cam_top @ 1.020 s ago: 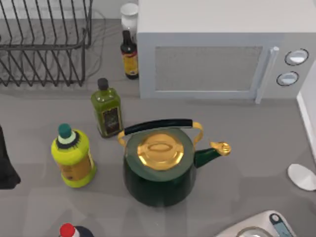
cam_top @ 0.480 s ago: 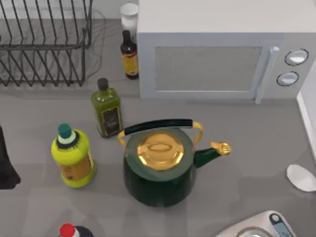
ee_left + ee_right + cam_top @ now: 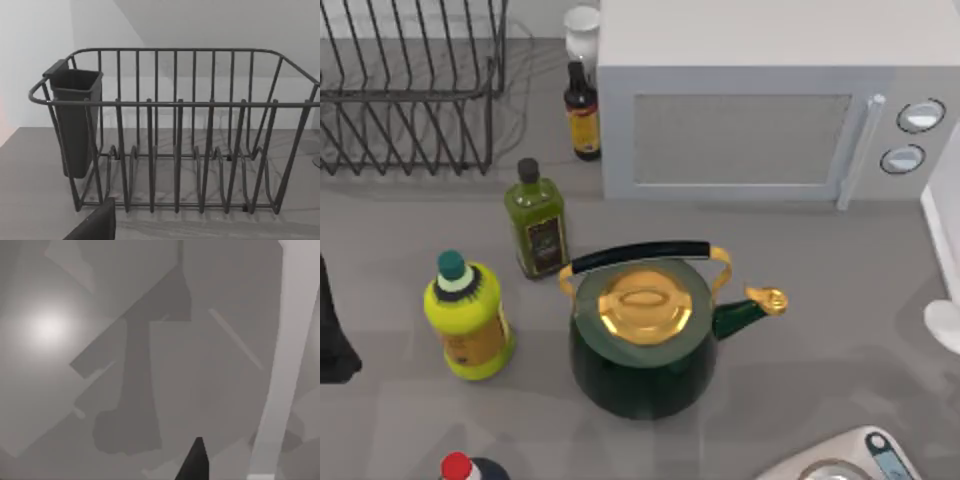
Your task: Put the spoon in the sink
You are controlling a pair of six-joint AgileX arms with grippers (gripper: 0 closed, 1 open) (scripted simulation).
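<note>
The spoon's white oval bowl (image 3: pixel 946 326) shows at the far right edge of the top view, cut off by the frame, its handle out of sight. In the right wrist view a long white bar (image 3: pixel 287 355), apparently the spoon's handle, runs beside a dark fingertip (image 3: pixel 196 461) of my right gripper above the grey counter. A dark shadow lies on the counter under it. A white rim (image 3: pixel 942 225) stands at the right edge above the spoon; I cannot tell whether it is the sink. My left arm (image 3: pixel 332 335) is parked at the table's left edge.
A green kettle with a gold lid (image 3: pixel 642 335) stands mid-table, with a yellow bottle (image 3: pixel 468 318), an olive-oil bottle (image 3: pixel 536 222) and a dark sauce bottle (image 3: pixel 583 112) to its left. A microwave (image 3: pixel 770 110) and a wire dish rack (image 3: pixel 175 130) line the back. A silver-grey scale (image 3: pixel 850 458) is at the front right.
The spoon's bowl has moved right and toward the back, from lying on the counter to the frame's right edge. Everything else has stayed put.
</note>
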